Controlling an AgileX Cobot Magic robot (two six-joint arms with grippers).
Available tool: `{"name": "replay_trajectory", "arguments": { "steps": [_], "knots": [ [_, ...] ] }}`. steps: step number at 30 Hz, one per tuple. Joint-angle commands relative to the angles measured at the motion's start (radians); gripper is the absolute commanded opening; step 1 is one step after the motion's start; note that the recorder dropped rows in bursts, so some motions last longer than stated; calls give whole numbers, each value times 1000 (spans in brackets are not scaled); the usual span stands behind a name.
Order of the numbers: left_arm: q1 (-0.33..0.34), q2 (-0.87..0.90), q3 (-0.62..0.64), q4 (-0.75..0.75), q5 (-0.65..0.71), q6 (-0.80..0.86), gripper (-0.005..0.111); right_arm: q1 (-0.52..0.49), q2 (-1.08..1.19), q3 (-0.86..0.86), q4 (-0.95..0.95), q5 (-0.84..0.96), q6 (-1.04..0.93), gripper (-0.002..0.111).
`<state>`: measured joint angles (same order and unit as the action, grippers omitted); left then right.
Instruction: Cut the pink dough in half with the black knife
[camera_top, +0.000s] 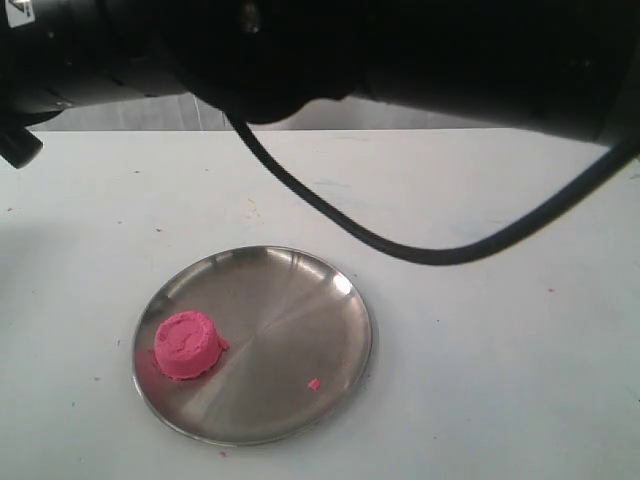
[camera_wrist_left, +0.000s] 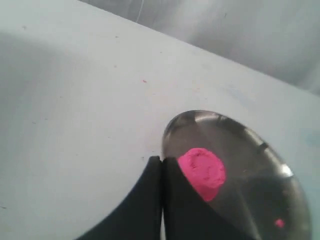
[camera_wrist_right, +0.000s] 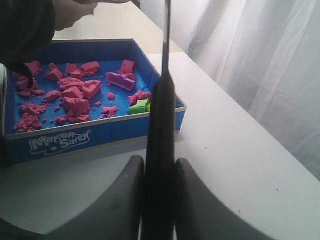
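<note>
Holding the knife (camera_wrist_right: 165, 100), your right tool (camera_wrist_right: 159, 164) clamps it, long axis running straight out from the jaws, tip aimed toward the blue box (camera_wrist_right: 75, 135), not the dough (camera_top: 188, 345). Neither dough nor plate (camera_top: 300, 300) shows in that wrist view, so you can't tell from it which way to swing. Dough sits uncut on the plate's left part in the exterior view, round, no long axis, so any cut line works. Your left tool (camera_wrist_left: 161, 161) is nearer: pinched together, empty, tips high above the table, still short of the plate.

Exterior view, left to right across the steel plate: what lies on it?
Round bright pink dough puck → tiny pink crumb, both on the round shiny steel plate; the black cable overhead spans too widely to place.
</note>
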<state>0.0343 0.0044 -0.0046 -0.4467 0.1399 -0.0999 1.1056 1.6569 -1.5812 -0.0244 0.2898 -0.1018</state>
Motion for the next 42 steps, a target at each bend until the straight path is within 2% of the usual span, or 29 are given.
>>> {"name": "replay_trajectory", "arguments": {
  "steps": [1,4,10,14,19,25,35,42],
  "knots": [
    [3,-4,5,-313,-5,-27,0,0,-5,-2,2,-3,-10,0],
    [-1,-4,-23,-450,66,16,0,0,-5,-2,2,9,-10,0],
    [-1,-4,-272,-559,243,345,0,0,-5,-2,-15,92,-31,0],
    [-1,36,-427,-482,311,417,0,0,-5,-2,-83,184,-29,0],
    [-1,138,-549,-257,414,375,0,0,-5,-2,-277,341,59,0],
    [-1,263,-625,-149,389,371,0,0,-5,-2,-331,499,85,0],
    [-1,458,-691,-149,263,473,0,0,-1,0,-291,535,80,0],
    [-1,571,-743,-193,194,506,0,0,-1,0,-184,543,12,0]
  ]
}}
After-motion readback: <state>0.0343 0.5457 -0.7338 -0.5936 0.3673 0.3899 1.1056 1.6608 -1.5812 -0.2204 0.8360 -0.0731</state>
